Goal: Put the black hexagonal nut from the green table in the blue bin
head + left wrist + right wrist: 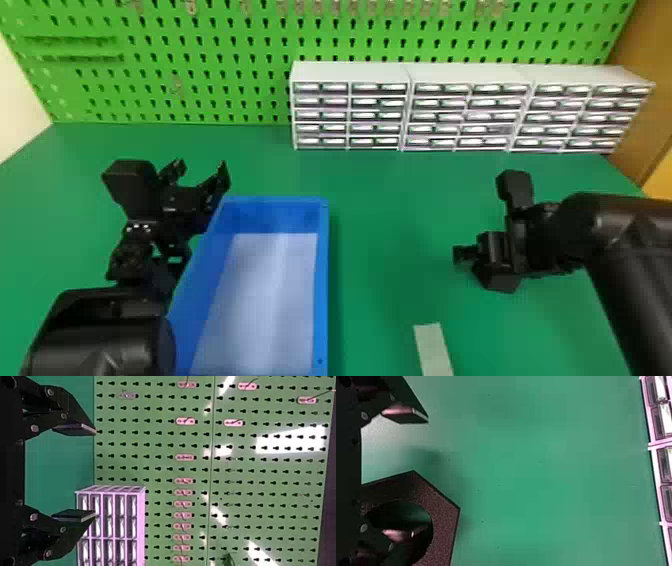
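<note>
Nut [443, 526], one corner toward the drawers [665, 465]

Blue bin [322, 280] near left claw [202, 169]

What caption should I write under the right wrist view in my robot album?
Open fingers above the green table, one seen inside the round hole of the black hexagonal nut.
</note>
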`<act>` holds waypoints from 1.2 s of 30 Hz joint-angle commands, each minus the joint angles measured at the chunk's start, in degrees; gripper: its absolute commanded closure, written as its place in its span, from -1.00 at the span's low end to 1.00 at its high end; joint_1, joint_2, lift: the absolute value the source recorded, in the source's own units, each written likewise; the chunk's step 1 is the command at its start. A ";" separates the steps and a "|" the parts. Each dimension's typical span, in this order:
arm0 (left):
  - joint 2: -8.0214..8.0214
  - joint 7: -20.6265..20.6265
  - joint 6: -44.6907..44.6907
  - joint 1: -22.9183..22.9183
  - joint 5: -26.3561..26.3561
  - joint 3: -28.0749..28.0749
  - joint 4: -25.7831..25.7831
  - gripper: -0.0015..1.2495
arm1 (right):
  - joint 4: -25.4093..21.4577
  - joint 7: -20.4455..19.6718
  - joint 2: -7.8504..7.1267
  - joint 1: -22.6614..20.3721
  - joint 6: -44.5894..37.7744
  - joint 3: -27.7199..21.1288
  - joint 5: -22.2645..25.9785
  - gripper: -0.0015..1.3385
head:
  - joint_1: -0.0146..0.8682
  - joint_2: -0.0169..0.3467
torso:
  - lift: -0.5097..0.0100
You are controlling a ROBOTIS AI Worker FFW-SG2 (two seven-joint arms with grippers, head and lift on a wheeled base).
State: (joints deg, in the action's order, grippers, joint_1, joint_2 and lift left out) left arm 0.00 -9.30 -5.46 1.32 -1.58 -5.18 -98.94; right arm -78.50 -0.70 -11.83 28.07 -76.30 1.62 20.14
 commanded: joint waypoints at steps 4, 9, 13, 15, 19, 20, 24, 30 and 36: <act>0.15 0.16 0.27 0.00 0.00 -0.09 -0.03 -0.18 | 0.19 0.00 0.14 -0.29 -0.69 -0.56 0.08 0.27 | 0.59 -0.63 | 0.59; 0.15 0.25 0.71 -0.09 -0.09 -0.35 -0.03 -0.18 | 0.10 0.00 0.32 -0.29 -1.13 -0.74 -0.98 0.63 | 0.59 -0.63 | 0.59; 0.15 0.34 0.80 -0.35 -0.18 -0.44 -0.03 -0.18 | -0.34 0.00 0.41 -0.56 -1.13 -0.83 -1.42 0.65 | 0.59 -0.63 | 0.59; 0.15 0.43 0.89 -0.44 -0.26 -0.44 -0.03 -0.18 | -0.87 0.00 0.50 -0.82 -1.04 -0.91 -1.85 0.67 | 0.59 -0.63 | 0.59; 0.15 0.51 0.89 -0.35 -0.26 -0.35 -0.03 -0.18 | -1.57 0.00 0.94 -1.44 -0.78 -2.06 -2.12 0.67 | 0.59 -0.63 | 0.59; 0.15 0.51 0.89 -0.44 -0.26 -0.35 -0.03 -0.18 | -2.01 0.00 1.02 -1.61 -0.60 -2.23 -2.29 0.67 | 0.59 -0.63 | 0.59; 0.15 0.60 0.89 -0.53 -0.35 -0.35 -0.03 -0.18 | -2.97 0.00 0.94 -1.88 -0.60 -2.58 -2.65 0.67 | 0.59 -0.63 | 0.59; 0.15 0.69 0.89 -0.53 -0.35 -0.35 -0.03 -0.18 | -4.64 0.00 0.94 -1.70 -0.60 -3.46 -2.82 0.67 | 0.59 -0.63 | 0.59; 0.15 0.69 0.89 -0.53 -0.35 -0.27 -0.03 -0.18 | -7.11 -0.09 0.94 -1.96 -0.34 -4.34 -2.82 0.67 | 0.59 -0.63 | 0.59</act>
State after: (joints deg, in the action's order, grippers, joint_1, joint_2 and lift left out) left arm 0.00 -8.61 -4.57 0.79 -1.93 -5.49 -98.96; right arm -83.86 -0.70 -10.91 26.36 -76.90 -2.06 17.32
